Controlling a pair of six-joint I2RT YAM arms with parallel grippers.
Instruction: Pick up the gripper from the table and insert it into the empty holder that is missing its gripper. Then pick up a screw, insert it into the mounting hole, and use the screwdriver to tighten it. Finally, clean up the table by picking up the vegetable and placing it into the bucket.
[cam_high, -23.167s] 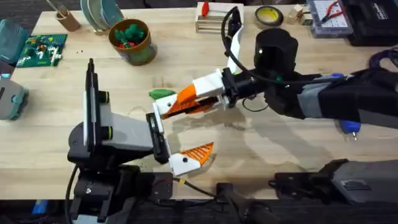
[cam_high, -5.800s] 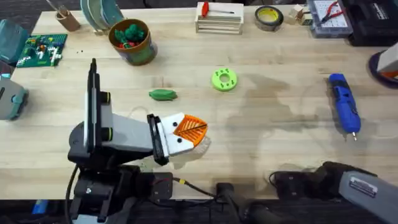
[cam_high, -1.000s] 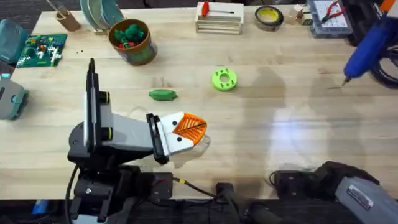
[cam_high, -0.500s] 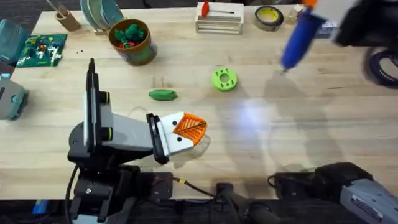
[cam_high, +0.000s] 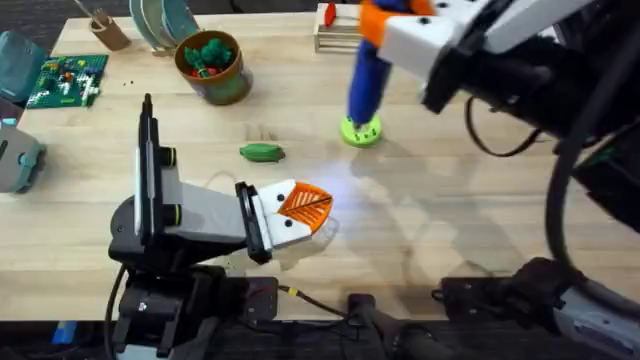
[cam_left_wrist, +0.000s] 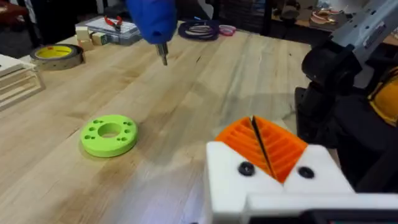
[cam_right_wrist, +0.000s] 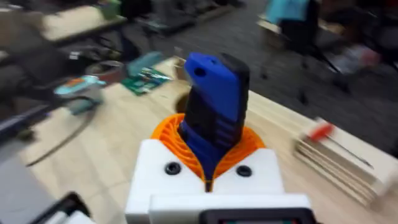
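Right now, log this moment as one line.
right hand: shut on stubby bright-blue cylindrical screwdriver | position: above lime-green round disc | left hand: shut

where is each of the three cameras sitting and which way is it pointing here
Overhead: fixed above the arm bases, looking down and forward over the wooden table; the left gripper is low, the right gripper carries the stubby bright-blue screwdriver.
Left wrist: on the left arm, looking across the table at the lime-green round disc; its gripper is shut.
Right wrist: on the raised right arm, its gripper clamping the screwdriver.
Shared: overhead and left wrist both show the disc and the screwdriver.
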